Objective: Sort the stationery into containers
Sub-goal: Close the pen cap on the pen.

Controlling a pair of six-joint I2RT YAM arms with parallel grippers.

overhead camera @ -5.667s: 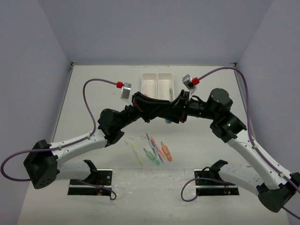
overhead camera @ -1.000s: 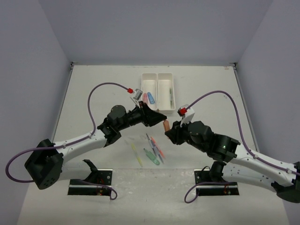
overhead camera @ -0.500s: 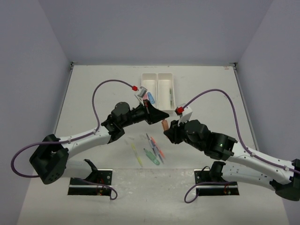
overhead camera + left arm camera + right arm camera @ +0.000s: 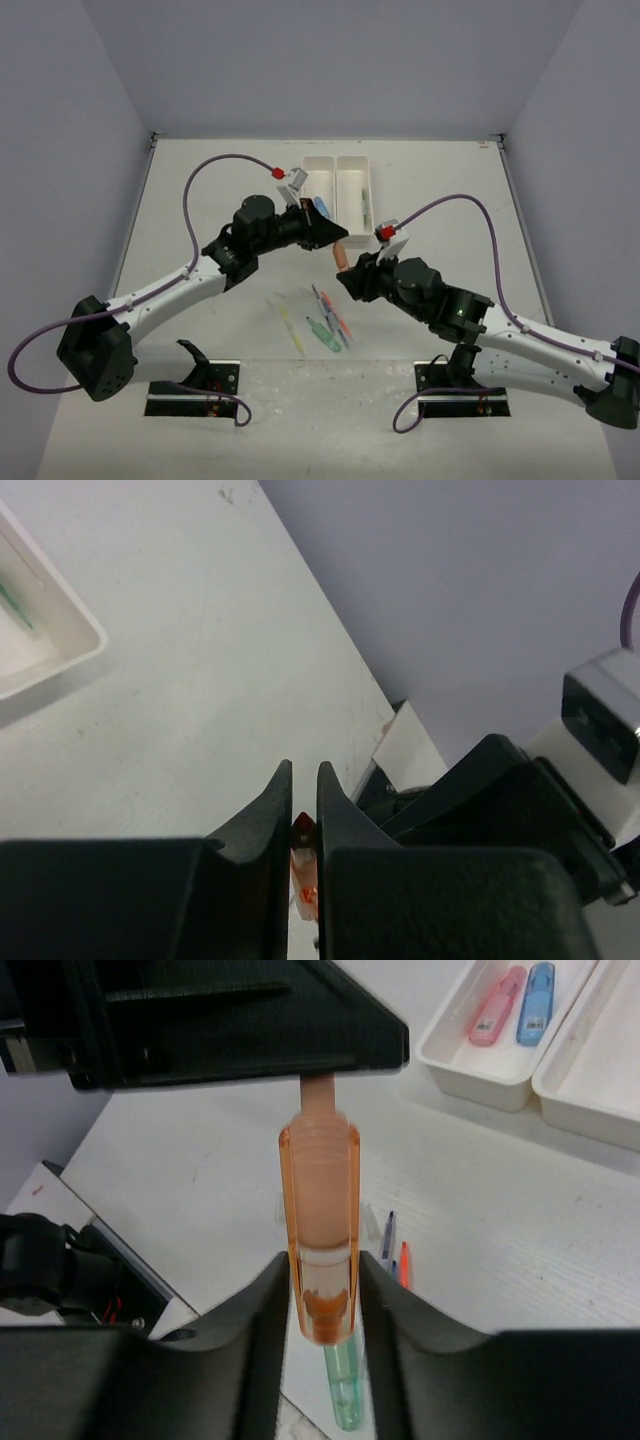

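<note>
An orange chunky piece [image 4: 342, 257] hangs in the air between both grippers. My right gripper [image 4: 349, 273] is opening around its lower end, as the right wrist view shows [image 4: 320, 1210]. My left gripper [image 4: 337, 241] is shut on its pale upper tip; the piece [image 4: 303, 865] shows between the nearly closed fingers. The white two-compartment tray [image 4: 338, 160] stands behind, with a pink piece [image 4: 492, 1010] and a blue piece [image 4: 537, 990] in its left compartment and a green pen [image 4: 15, 595] in the other.
On the table below lie a yellow pen [image 4: 291, 328], a green chunky piece [image 4: 323, 335], a red pen [image 4: 337, 315] and a grey-blue pen [image 4: 321, 300]. The green piece [image 4: 342, 1390] is in front of my right gripper. Purple cables arc over both arms.
The right gripper has lifted the orange piece off the table pile and carried it up and left. The left gripper came back from the tray and closed on its upper tip.
</note>
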